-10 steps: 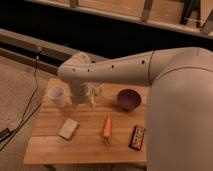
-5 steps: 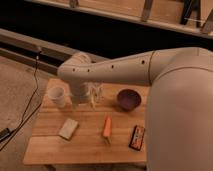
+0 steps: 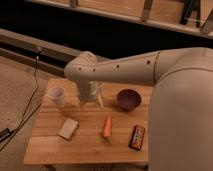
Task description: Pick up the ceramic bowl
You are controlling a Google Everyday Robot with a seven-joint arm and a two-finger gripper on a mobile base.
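Note:
The ceramic bowl [image 3: 129, 99] is a small round dark purple-maroon bowl. It stands upright on the wooden table [image 3: 85, 145], at the back right. My gripper [image 3: 91, 105] hangs from the white arm over the back middle of the table. It is to the left of the bowl and apart from it, between the bowl and a white cup [image 3: 57, 96]. The fingers [image 3: 100, 101] point down with a gap between them and hold nothing.
A pale sponge-like block [image 3: 68, 128] lies at the front left. An orange carrot-like item [image 3: 106, 127] lies in the middle front. A dark packet [image 3: 137, 137] lies at the front right. My large white arm covers the right side. A black cable [image 3: 30, 107] runs on the floor at left.

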